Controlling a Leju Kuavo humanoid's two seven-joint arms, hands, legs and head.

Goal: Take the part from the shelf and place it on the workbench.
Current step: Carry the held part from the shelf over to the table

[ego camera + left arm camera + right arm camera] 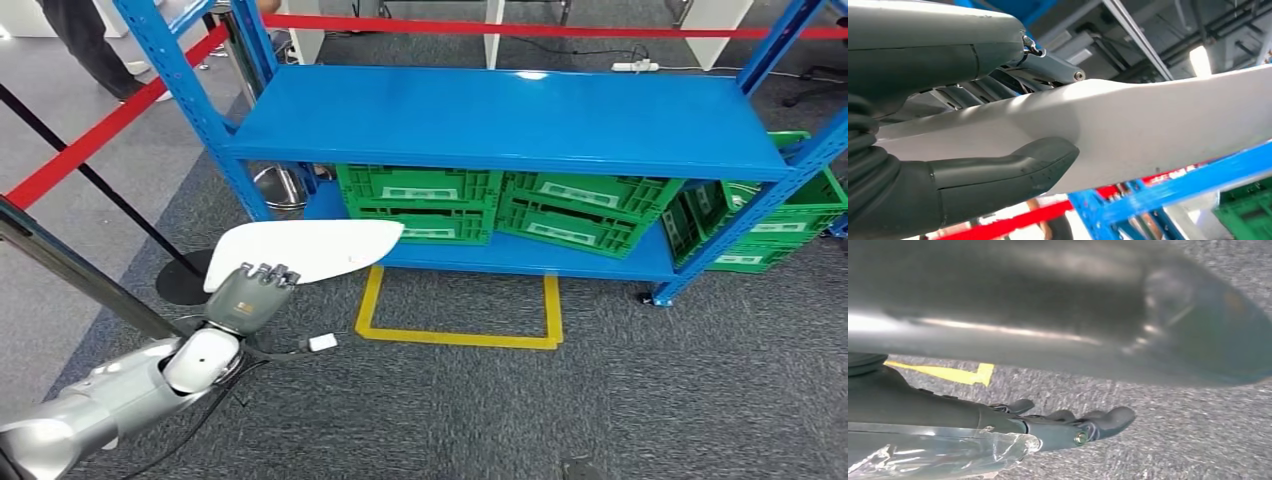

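- Shelf: big blue metal shelving unit (pixel 500 120), two levels, at 12 o'clock in the head view; top level bare blue sheet.
- Carpet: grey floor carpet (pixel 600 400) under everything; yellow tape outline (pixel 460 325) on it at 6 o'clock of the shelf.
- Crates: green slotted plastic crates (pixel 420 200) on the lower level, more of them tilted at the shelf's 3 o'clock end.
- Barrier: red belt barrier (pixel 90 140) running from 9 o'clock up past the shelf's far side.
- Part: flat white leaf-shaped panel (pixel 310 248), off the shelf, in the air just in front of its lower left corner, at 9 o'clock of the yellow outline.
- Left hand (pixel 245 290): silver arm from 7 o'clock; holds the white panel at its near end, thumb (pixel 1013 172) under it and fingers (pixel 1048 67) over it in the left wrist view.
- Right hand (pixel 1068 425): over the carpet, fingers loosely curled, nothing in them.
- Small white block (pixel 322 343) on a cable, on the carpet beside the left hand.
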